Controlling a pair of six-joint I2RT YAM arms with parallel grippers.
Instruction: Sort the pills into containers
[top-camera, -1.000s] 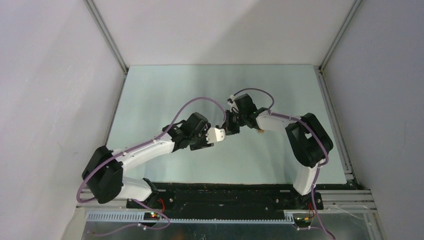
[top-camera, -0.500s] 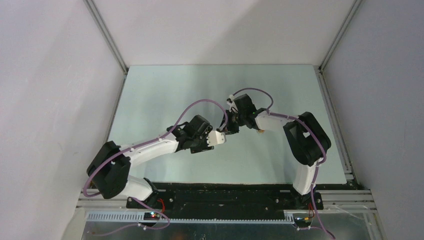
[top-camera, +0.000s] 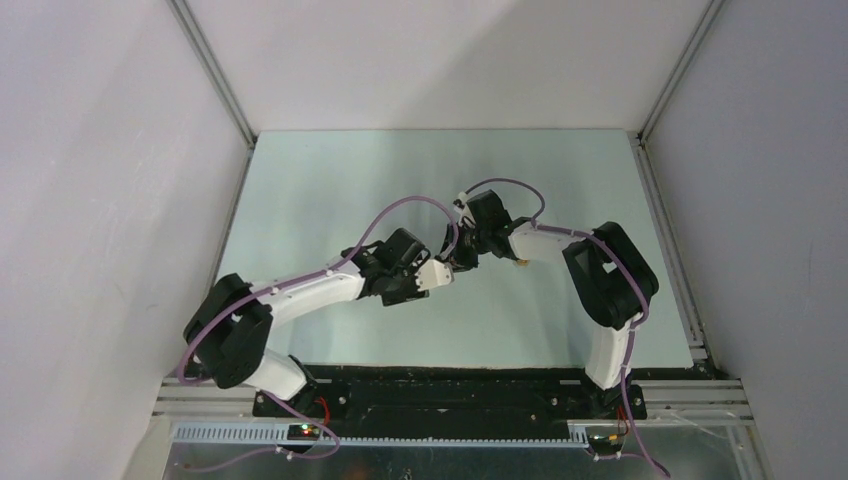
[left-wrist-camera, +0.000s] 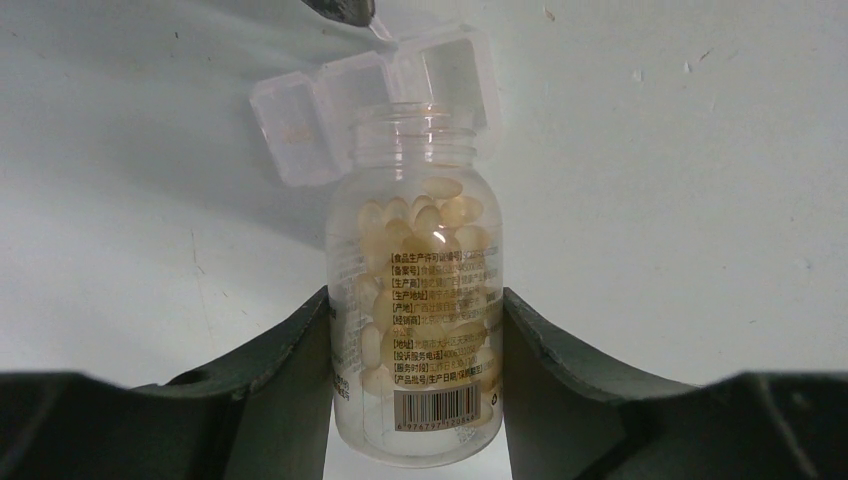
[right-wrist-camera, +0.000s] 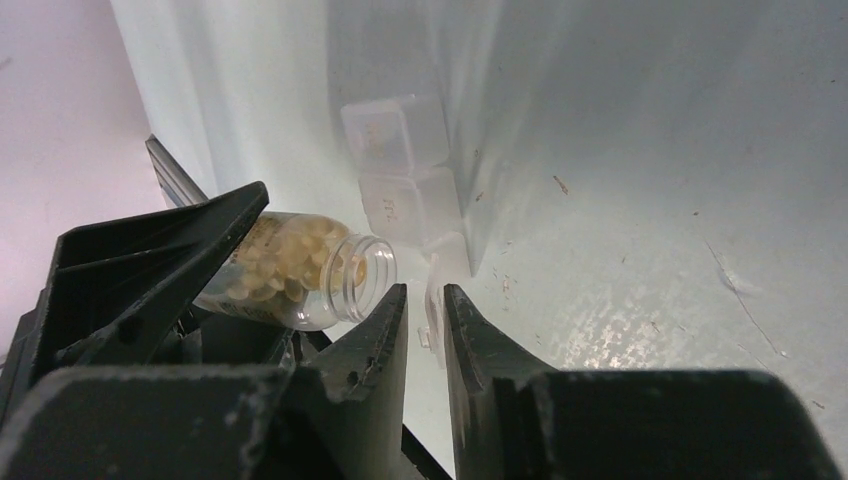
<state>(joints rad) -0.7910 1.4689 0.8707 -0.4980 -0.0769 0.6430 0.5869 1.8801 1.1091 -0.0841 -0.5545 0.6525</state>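
Note:
My left gripper is shut on a clear bottle full of pale yellow pills. Its open mouth points at the containers, a white translucent pill box on the table just beyond it. In the right wrist view the bottle lies tilted, left of my right gripper. The right jaws stand a narrow gap apart around the raised lid of the nearest compartment, not pinching it. Two more compartments lie behind. From above, both grippers meet mid-table.
A small tan object lies on the table beside the right forearm. The pale green table is walled by white panels at the left, back and right. Specks of dirt dot the surface near the box.
The right jaws have parted from shut to a narrow gap. The left arm has swung its elbow rightward, bringing the bottle slightly closer to the right gripper.

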